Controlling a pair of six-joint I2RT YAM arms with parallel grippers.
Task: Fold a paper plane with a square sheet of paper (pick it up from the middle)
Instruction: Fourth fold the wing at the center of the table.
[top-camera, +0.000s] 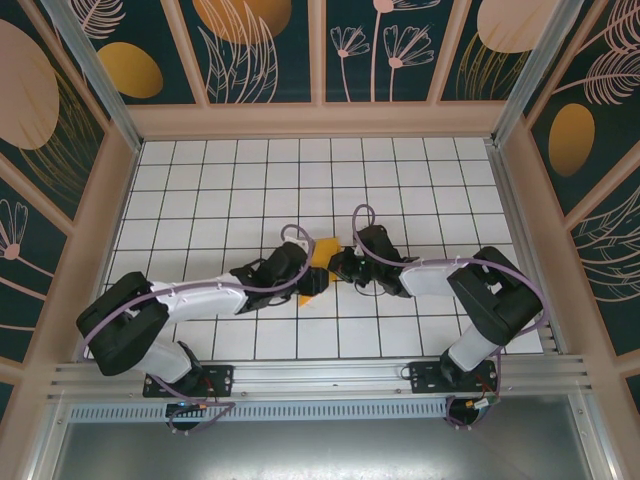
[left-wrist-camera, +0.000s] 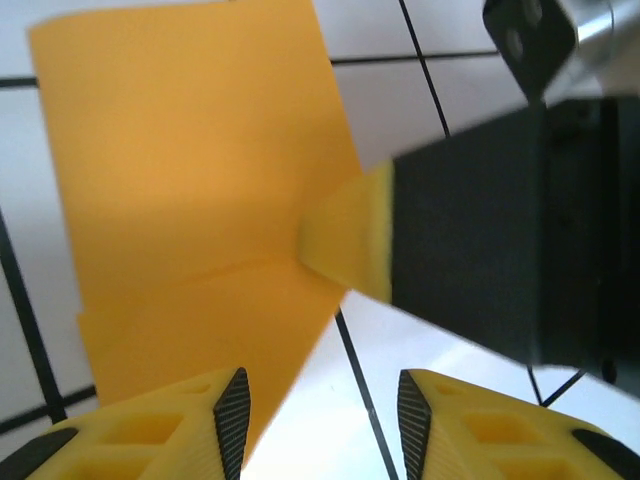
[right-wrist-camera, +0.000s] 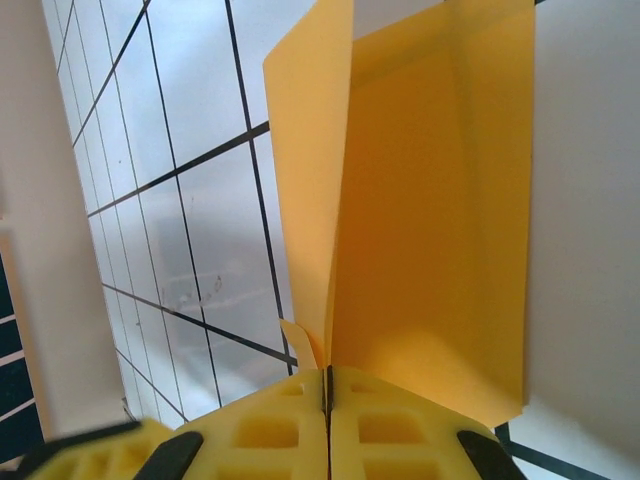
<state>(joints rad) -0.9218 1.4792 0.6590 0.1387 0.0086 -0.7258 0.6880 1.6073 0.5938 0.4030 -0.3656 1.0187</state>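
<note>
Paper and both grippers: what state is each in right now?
square sheet of paper: folded along a crease, its two flaps spread in a V.
right gripper: shut, pinching the paper at the fold.
left gripper: open, nothing between its fingers, close beside the paper.

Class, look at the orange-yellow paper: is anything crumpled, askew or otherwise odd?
Yes: the thin orange-yellow paper sheet has a small curled flap beside the shut right gripper, which pinches it; the edge there looks buckled, not flat.
</note>
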